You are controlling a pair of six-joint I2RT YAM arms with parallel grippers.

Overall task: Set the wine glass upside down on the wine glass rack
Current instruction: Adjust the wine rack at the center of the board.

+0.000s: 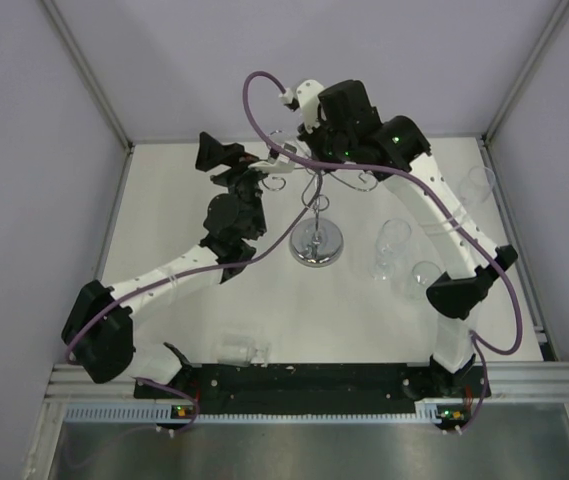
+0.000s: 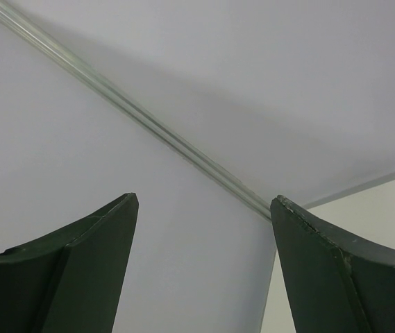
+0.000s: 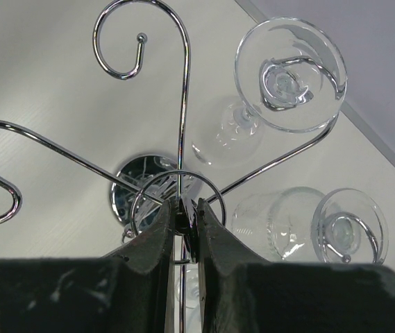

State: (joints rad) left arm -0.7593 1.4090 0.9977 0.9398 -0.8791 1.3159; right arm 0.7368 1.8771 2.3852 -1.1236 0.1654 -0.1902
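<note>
The chrome wine glass rack [image 1: 316, 245] stands mid-table on its round mirrored base. My right gripper [image 3: 185, 205] reaches down from above and is shut on the rack's top hub, inside the small ring [image 3: 173, 182]; it also shows in the top view [image 1: 316, 163]. Two wine glasses hang upside down on scroll arms: one by its foot [image 3: 291, 73] at upper right, another [image 3: 348, 227] at lower right. My left gripper [image 2: 204, 201] is open and empty, facing the wall; in the top view [image 1: 269, 165] it sits just left of the rack's arms.
Free scroll arms [image 3: 140, 38] curl to the left. Upright glasses stand right of the rack [image 1: 394, 245], [image 1: 425, 276] and far right [image 1: 479, 185]. One glass lies on its side near the front edge [image 1: 236, 348]. Walls close in at the back and sides.
</note>
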